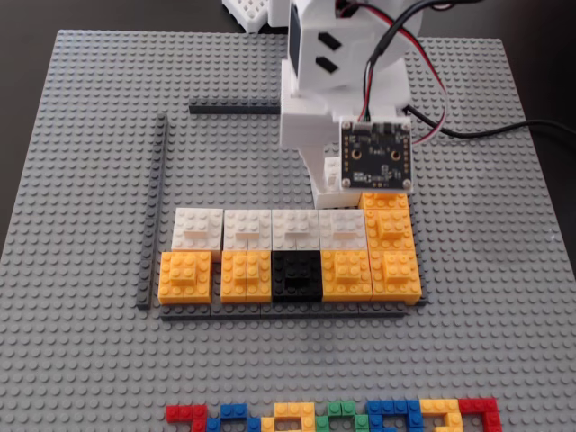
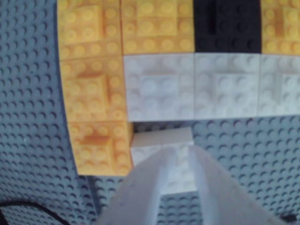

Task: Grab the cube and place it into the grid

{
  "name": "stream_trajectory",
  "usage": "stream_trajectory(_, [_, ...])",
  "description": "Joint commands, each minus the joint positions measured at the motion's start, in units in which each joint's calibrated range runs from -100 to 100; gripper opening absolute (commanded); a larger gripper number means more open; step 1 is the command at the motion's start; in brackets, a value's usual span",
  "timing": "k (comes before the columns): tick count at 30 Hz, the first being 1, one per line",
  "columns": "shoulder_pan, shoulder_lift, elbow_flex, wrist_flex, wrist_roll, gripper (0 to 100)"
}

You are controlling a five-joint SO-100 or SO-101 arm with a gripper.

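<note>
White, rigid plastic, the cube (image 2: 161,161) is sitting pinched in your tool (image 2: 180,157) (light, slick), gripping its raised brick.

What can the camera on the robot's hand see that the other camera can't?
Only the wrist view shows the gripper with a white cube between its fingers, beside the orange blocks. Only the fixed view shows the multicoloured bricks and the arm. Both show the white row and the black block.
</note>
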Motion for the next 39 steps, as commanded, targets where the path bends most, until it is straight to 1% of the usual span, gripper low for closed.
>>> stream_trajectory(1, [0.24, -6.25, -2.80, 1.58, 0.15, 3])
stream_trajectory(14, [0.31, -10.38, -5.70, 9.01, 0.88, 3])
stream_trajectory(25, [0.53, -11.67, -0.99, 9.11, 0.49, 3])
stream_trajectory(33, [0.16, -11.84, 2.27, 6.37, 0.05, 23])
stream_trajectory(39, [0.16, -11.15, 3.72, 3.88, 0.10, 24])
